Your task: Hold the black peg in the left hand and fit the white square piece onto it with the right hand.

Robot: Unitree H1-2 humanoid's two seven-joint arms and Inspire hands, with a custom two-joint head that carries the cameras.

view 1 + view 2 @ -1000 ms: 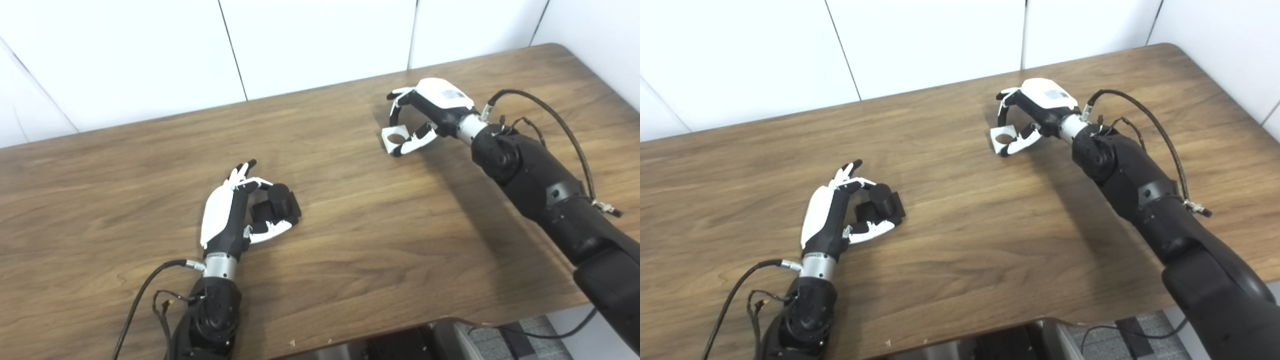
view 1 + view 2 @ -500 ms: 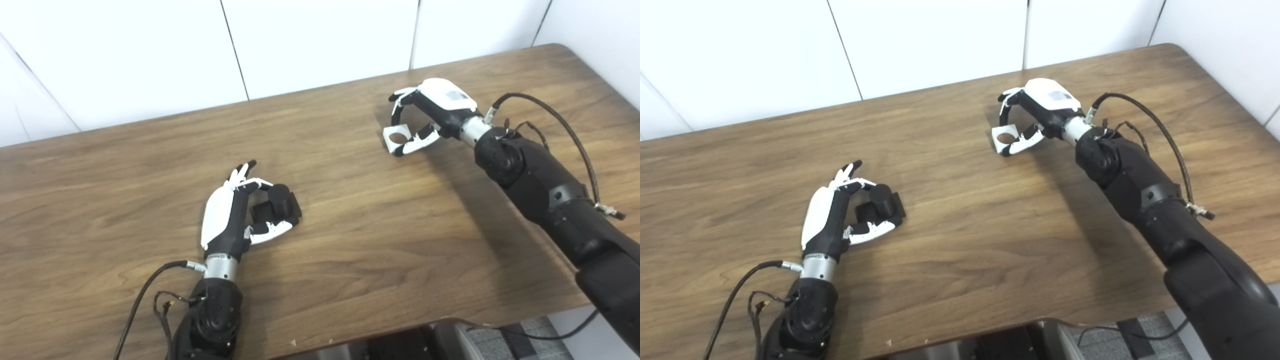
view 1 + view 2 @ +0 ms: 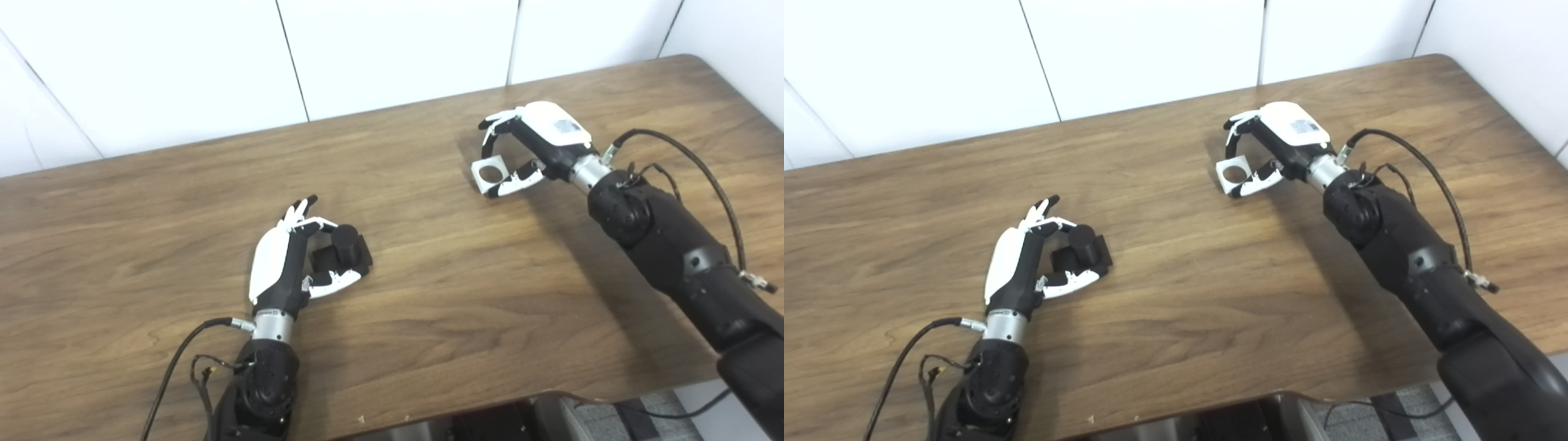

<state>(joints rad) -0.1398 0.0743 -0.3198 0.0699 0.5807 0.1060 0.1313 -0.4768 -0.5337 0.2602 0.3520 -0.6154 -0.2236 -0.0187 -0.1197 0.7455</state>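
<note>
Peg (image 3: 343, 248) is clamped in the left robot hand (image 3: 285, 260) on the worktop (image 3: 429, 275). Well right of the peg, the right robot hand (image 3: 533, 144) grips the white piece (image 3: 490, 174).

we are viewing two black-jointed arms; each left hand (image 3: 283, 269) and right hand (image 3: 539, 141) is wearing a white back shell over black fingers, silver wrist collars and black cables trailing behind.

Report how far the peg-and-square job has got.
Done: the left hand is closed on the black peg low at the table, and the right hand grips the white square piece. Left: bring the two together, still far apart, and seat the square's hole over the peg.
</note>
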